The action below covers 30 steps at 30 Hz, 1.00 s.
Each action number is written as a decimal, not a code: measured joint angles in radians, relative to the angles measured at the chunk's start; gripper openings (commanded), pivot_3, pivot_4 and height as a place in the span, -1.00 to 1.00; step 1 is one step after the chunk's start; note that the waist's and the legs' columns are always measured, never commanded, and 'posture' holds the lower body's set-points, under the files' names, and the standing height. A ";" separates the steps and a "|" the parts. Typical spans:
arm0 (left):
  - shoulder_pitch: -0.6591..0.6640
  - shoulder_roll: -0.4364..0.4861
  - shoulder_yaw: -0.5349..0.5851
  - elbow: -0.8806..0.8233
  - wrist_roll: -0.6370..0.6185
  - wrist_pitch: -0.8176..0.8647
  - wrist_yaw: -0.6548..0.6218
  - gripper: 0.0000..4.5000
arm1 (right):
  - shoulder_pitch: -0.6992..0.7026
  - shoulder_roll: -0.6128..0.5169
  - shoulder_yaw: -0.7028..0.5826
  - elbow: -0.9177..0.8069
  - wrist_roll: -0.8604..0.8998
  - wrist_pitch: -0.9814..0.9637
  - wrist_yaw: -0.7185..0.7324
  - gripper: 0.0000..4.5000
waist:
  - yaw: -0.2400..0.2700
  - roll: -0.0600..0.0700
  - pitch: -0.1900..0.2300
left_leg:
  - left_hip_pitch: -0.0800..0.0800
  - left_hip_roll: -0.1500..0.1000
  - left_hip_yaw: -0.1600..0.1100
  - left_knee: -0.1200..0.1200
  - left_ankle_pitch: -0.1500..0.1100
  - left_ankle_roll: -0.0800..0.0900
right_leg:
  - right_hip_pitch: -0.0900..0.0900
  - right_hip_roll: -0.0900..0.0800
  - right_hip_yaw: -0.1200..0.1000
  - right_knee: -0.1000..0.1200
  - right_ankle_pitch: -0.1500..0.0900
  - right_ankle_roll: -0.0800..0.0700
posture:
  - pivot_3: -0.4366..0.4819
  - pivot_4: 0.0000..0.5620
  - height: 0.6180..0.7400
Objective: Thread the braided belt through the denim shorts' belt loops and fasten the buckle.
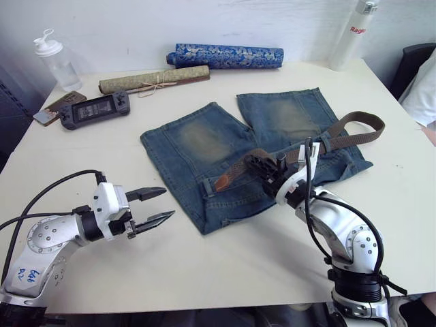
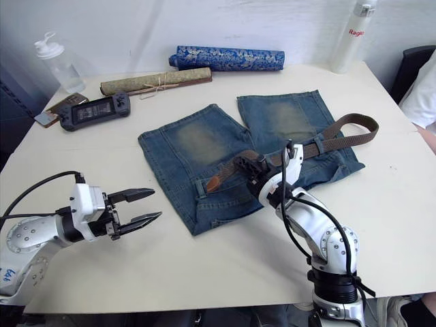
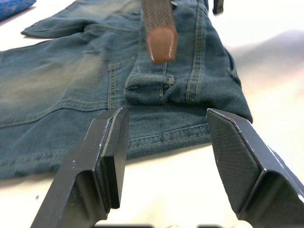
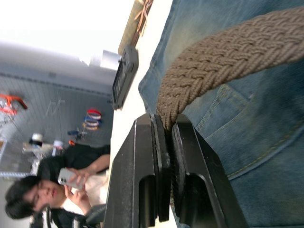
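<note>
braided belt [image 1: 240, 170] | pinched in right claw [image 4: 167, 142] | over denim shorts [image 1: 197, 146]

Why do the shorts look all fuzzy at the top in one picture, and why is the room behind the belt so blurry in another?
In the left wrist view the open left gripper is crisp, while the far legs of the denim shorts blur out of focus. In the right wrist view the braided belt, pinched in the right gripper, is sharp, but the room behind is soft and washed out bright.

A white worktop [image 1: 204, 272] stands against a plain white wall [image 1: 136, 27]; a black chair [image 1: 414, 61] sits at its far right corner, under even light
</note>
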 measured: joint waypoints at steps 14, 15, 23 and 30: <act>-0.009 -0.082 0.000 -0.006 0.034 0.046 0.017 0.29 | -0.024 0.007 0.035 0.086 -0.184 0.012 0.115 -1.00 | -0.001 0.000 0.000 | 0.000 0.000 0.000 0.000 0.000 0.000 | 0.000 0.000 0.000 0.000 0.000 0.000 | -0.05 -0.47 -0.68; -0.013 -0.087 0.000 -0.006 0.038 0.048 0.018 0.29 | -0.032 0.015 0.037 0.096 -0.203 0.016 0.125 -1.00 | -0.001 0.000 0.000 | 0.000 0.000 0.000 0.000 0.000 0.000 | 0.000 0.000 0.000 0.000 0.000 0.000 | -0.05 -0.47 -0.68; -0.032 -0.093 0.001 -0.006 0.064 0.053 0.017 0.29 | -0.051 0.068 0.085 0.141 -0.292 0.061 0.157 -1.00 | -0.004 0.000 0.000 | 0.000 0.000 0.000 0.000 0.000 0.000 | -0.001 0.000 0.000 0.000 0.000 0.000 | -0.05 -0.47 -0.68; -0.049 -0.104 -0.004 0.018 0.156 -0.012 0.010 0.29 | -0.087 0.096 0.119 0.196 -0.334 0.154 0.171 -1.00 | -0.005 -0.001 0.000 | 0.000 0.000 0.000 -0.001 0.000 0.000 | -0.001 0.001 0.000 0.000 0.000 -0.001 | -0.05 -0.47 -0.68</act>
